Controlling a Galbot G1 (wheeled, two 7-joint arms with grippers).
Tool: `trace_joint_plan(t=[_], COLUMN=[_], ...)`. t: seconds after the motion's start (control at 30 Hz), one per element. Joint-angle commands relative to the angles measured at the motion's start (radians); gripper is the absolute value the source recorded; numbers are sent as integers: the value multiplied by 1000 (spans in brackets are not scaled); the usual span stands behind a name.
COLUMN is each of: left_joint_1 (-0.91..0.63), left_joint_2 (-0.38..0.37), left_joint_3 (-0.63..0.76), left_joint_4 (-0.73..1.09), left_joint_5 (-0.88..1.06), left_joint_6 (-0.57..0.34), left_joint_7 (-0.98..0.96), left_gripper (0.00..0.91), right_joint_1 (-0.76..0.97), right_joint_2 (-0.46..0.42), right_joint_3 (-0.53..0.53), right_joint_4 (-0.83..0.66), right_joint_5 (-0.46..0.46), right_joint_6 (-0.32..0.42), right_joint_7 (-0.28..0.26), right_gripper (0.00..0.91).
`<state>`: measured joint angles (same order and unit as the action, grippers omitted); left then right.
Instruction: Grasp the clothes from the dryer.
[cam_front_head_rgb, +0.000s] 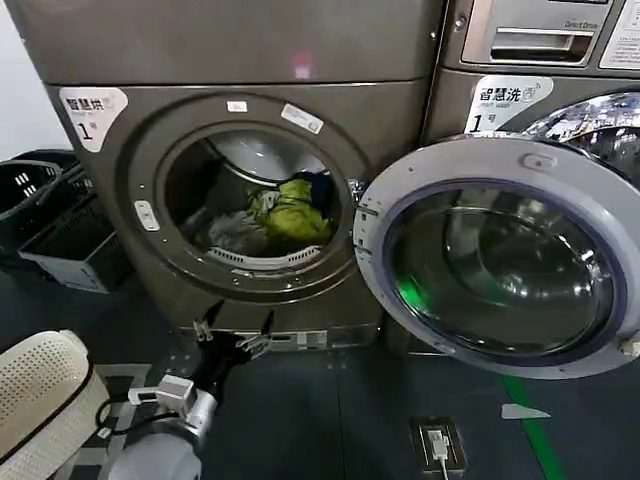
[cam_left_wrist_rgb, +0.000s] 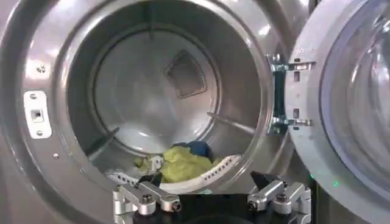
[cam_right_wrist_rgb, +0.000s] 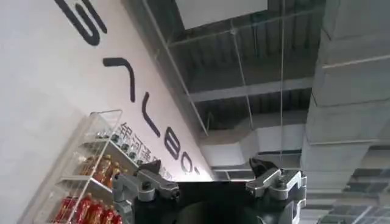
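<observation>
I've got the dryer (cam_front_head_rgb: 240, 180) squarely ahead, the big bronze-grey front-loader with the label numbered 1 at its upper left; its round port is clear, because the grey-rimmed glass door (cam_front_head_rgb: 505, 255) hangs swung out to the right, in front of the neighbouring machine; a white woven basket (cam_front_head_rgb: 40, 395) sits near me on the left, dark crates (cam_front_head_rgb: 60, 225) further back on that side.

Inside the drum, the clothes (cam_front_head_rgb: 270, 220) lie heaped on the drum floor, toward the front lip; the lime-green garment (cam_left_wrist_rgb: 180, 164) sits on top, a dark blue piece (cam_left_wrist_rgb: 198, 148) peeks behind it, pale fabric spreads to the left.

My left gripper (cam_front_head_rgb: 233, 330) is low, just in front of the dryer below the port, not yet inside; its fingers are spread wide apart, nothing between them; it points straight into the opening.

My right gripper (cam_right_wrist_rgb: 210, 182) is off duty, aimed up at a ceiling and a lettered wall; its fingers stand apart too, holding nothing.

My plan, as I judge it: lift the left arm over the port's lower rim, keep left of the door hinge (cam_left_wrist_rgb: 286, 94), drive in centred on the green garment, push down into the heap before closing; a shallow pinch on loose cloth could slip.
</observation>
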<state>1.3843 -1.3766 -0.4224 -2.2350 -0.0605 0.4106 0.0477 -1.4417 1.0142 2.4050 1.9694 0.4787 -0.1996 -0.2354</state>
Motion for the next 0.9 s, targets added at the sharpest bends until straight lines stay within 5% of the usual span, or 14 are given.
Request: trace_joint_plan(t=[0.03,0.9], left_joint_1=[3,7], left_joint_2=[0,-6], left_joint_3=[0,-3], left_joint_4=[-4,-12], left_joint_5=[3,13], left_joint_6=[3,9], left_joint_7=[0,3], left_gripper=[907,907], right_joint_1=[-1,10], right_joint_2=[-1,-8], right_joint_3=[1,-10], right_joint_4=[-2,-4], right_joint_5=[4,8], right_joint_6=[0,3], right_joint_7=[1,2], right_gripper=[907,907])
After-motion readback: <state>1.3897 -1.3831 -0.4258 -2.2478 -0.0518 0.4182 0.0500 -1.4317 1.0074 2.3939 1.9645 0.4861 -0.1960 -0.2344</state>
